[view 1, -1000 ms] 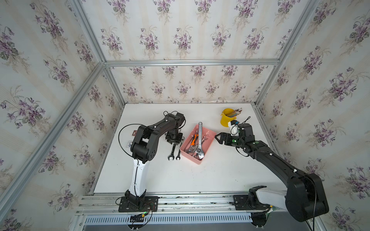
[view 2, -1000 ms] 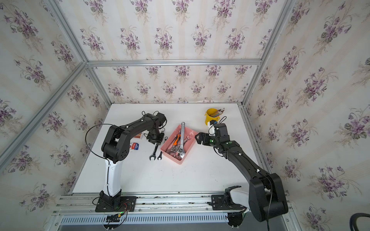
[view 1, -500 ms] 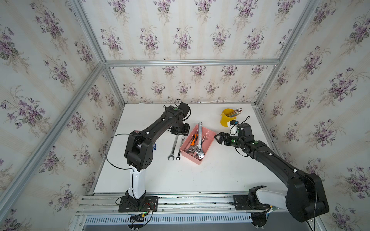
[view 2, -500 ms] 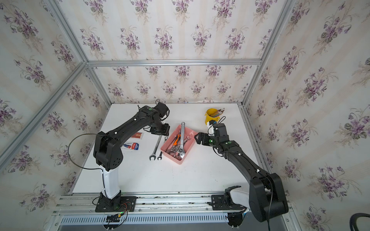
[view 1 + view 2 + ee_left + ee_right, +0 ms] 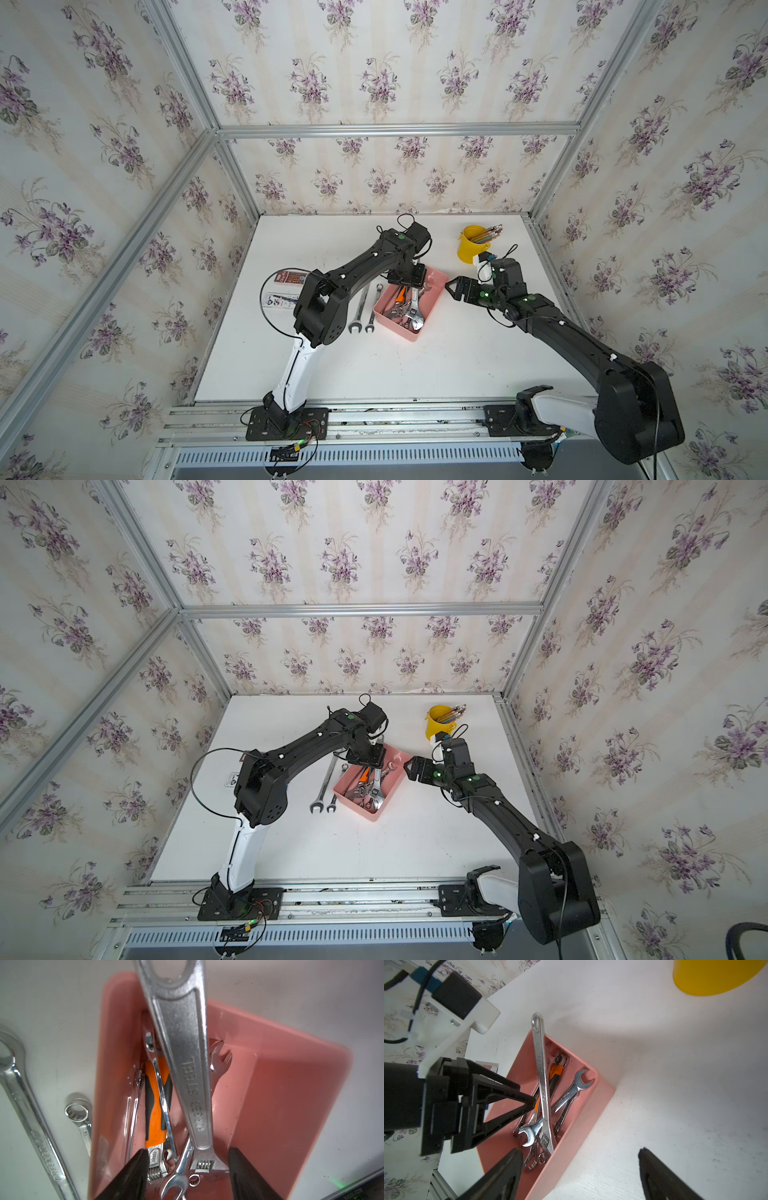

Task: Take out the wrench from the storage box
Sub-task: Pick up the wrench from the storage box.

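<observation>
Left wrist view: left hand (image 5: 187, 1155) gapes astride the wrench (image 5: 187, 1053) in the storage box (image 5: 280, 1084), probably pre-grasp; right hand (image 5: 579, 1150) wide, empty.

Wrench (image 5: 416, 308) in storage box (image 5: 435, 292), cup (image 5: 471, 252) bhd-R

Table (image 5: 415, 365), storage box (image 5: 434, 293), long wrench (image 5: 360, 307), short wrench (image 5: 374, 309), cup (image 5: 471, 249)

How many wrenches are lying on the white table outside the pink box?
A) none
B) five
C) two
C: a long wrench and a shorter wrench lie side by side on the table, right beside the pink storage box.
</observation>
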